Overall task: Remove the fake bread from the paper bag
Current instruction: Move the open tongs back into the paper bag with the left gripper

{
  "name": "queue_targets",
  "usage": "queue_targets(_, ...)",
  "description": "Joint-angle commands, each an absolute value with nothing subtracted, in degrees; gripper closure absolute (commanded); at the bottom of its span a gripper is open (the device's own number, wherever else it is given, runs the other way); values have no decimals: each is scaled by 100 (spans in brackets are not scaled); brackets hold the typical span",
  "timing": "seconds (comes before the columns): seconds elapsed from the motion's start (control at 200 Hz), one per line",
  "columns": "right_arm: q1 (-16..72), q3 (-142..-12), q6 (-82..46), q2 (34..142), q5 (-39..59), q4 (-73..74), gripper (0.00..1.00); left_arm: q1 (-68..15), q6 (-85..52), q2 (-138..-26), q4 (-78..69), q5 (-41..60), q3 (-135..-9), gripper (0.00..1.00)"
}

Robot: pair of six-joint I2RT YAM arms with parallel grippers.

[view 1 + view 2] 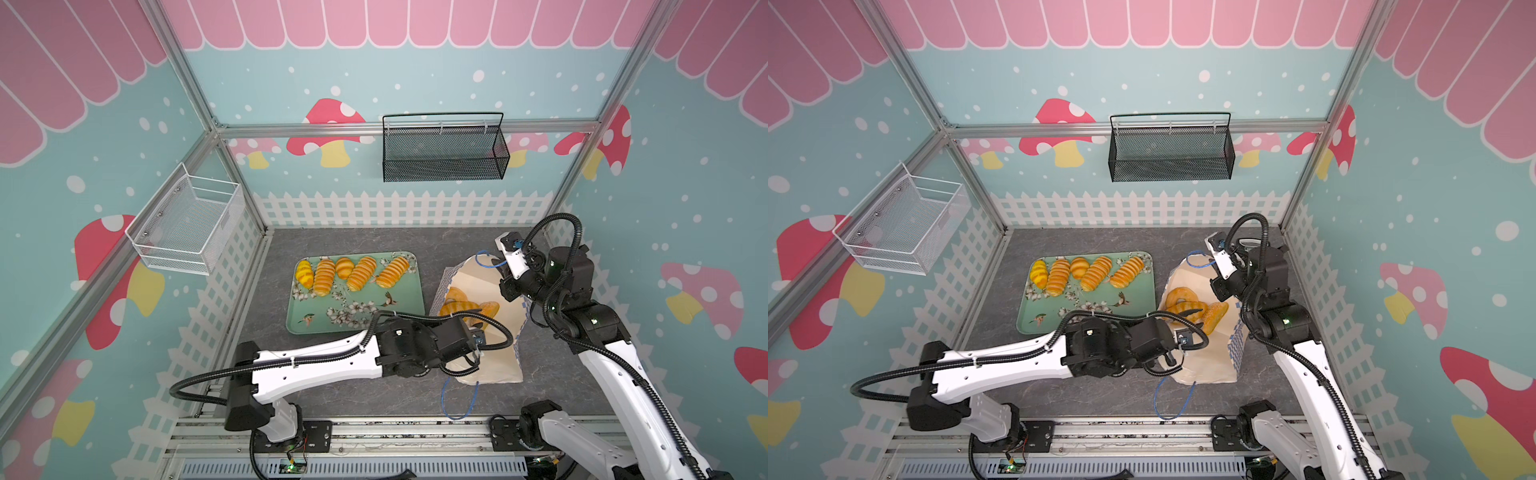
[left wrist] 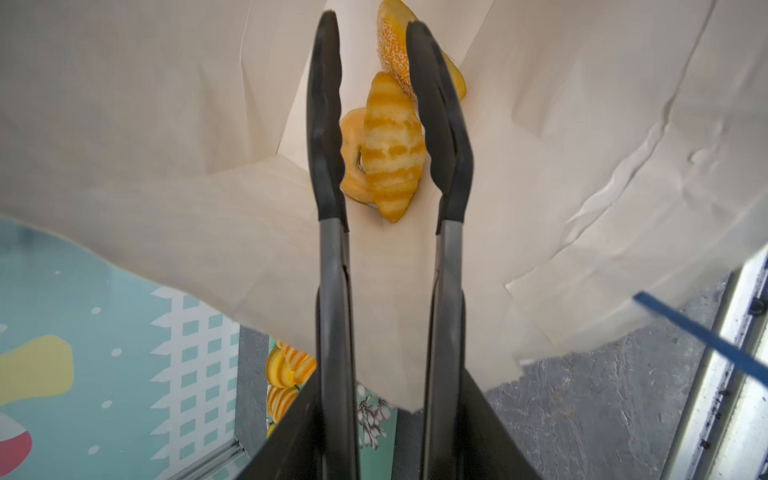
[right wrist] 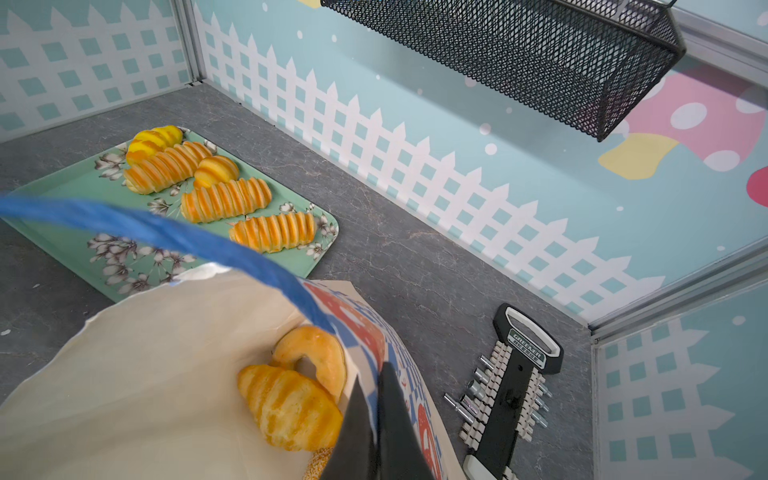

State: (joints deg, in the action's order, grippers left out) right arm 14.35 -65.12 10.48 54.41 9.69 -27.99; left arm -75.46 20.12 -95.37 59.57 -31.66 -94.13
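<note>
The paper bag (image 1: 494,365) (image 1: 1208,365) lies tilted on the table with its mouth open. Inside it lie pieces of fake bread: a striped croissant (image 2: 390,149) (image 3: 291,407), a ring bagel (image 2: 351,145) (image 3: 316,353) and a speckled oval (image 2: 395,45) (image 1: 1214,316). My left gripper (image 2: 384,449) (image 1: 478,336), part open, holds black tongs (image 2: 328,124). The tong tips stand apart on either side of the croissant. My right gripper (image 3: 374,415) (image 1: 509,286) is shut on the bag's checkered rim, holding it up. Several more loaves (image 1: 361,272) lie on the green tray (image 1: 357,324).
A black mesh basket (image 1: 444,153) hangs on the back wall and a white wire basket (image 1: 187,224) on the left wall. A socket set (image 3: 511,386) lies by the right wall. The bag's blue cord handle (image 1: 457,399) trails toward the front rail.
</note>
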Motion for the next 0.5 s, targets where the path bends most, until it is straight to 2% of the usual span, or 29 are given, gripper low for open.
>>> queue_targets(0.0, 1468, -6539, 962, 5441, 1136, -2637, 100, -7487, 1622, -10174, 6748, -3436, -10119, 56)
queue_targets(0.155, 1473, -6569, 853, 5453, 1258, -2699, 100, -7329, 1280, -11048, 7611, -3393, -11062, 57)
queue_targets(0.495, 1468, -6740, 738, 5564, 1528, -3002, 100, -6908, 741, -12038, 8464, -3781, -12365, 56)
